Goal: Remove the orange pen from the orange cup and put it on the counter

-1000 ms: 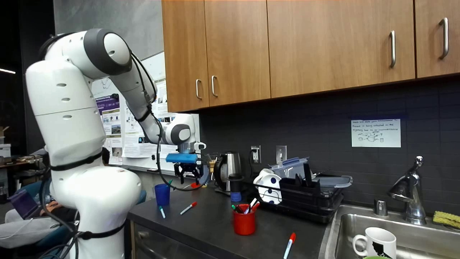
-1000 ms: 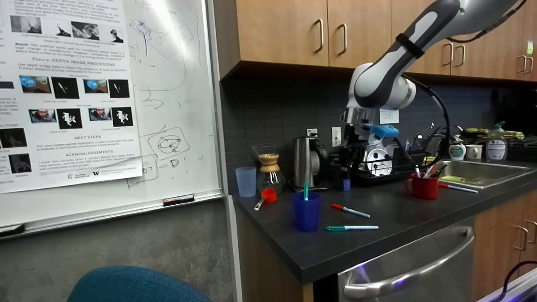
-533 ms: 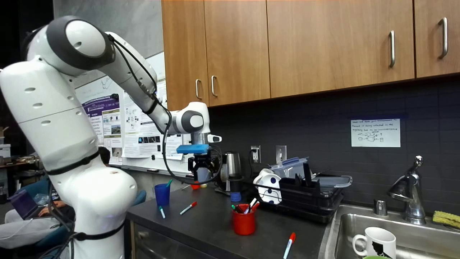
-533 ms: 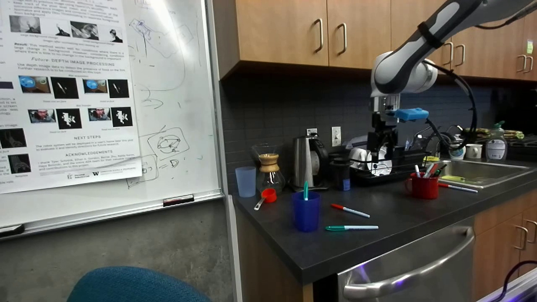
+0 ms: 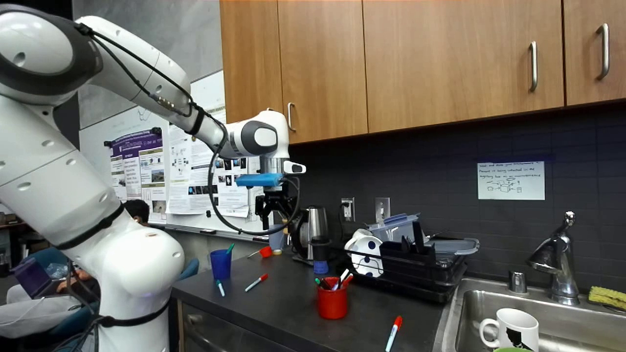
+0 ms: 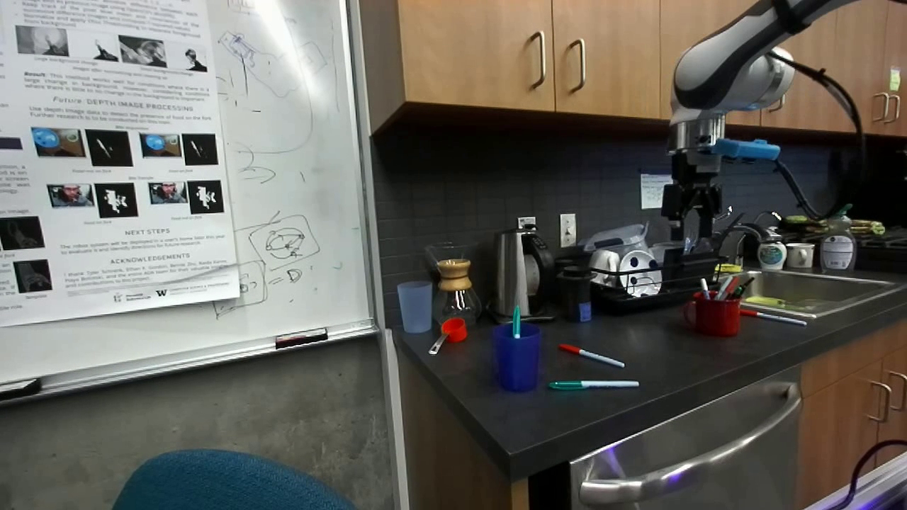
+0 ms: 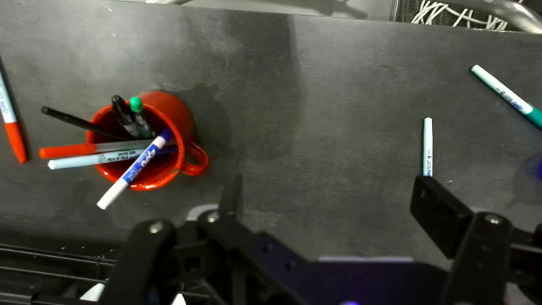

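Note:
The orange cup point(image 7: 171, 112) is a red-orange mug with a handle, upright on the dark counter point(image 7: 347, 127). It shows in both exterior views point(image 5: 332, 302) point(image 6: 717, 319). The orange pen point(image 7: 67, 150) leans in it; its orange end sticks out over the rim at the left in the wrist view, and its lower part is inside the cup. Several other pens share the cup. My gripper point(image 7: 328, 190) is open and empty, jaws wide apart. It hangs well above the counter, with the cup to the left of its fingers in the wrist view.
A black dish rack point(image 5: 411, 274) with dishes stands behind the cup, beside the steel sink point(image 5: 459, 313). A blue cup point(image 6: 517, 361) holds a green pen. Loose pens lie on the counter, including a red-capped one point(image 5: 394, 332) near the orange cup. A kettle point(image 6: 511, 273) stands behind.
My gripper has risen and moved along the counter away from the kettle, towards the orange cup's side. It stays open. The cup and pens have not moved.

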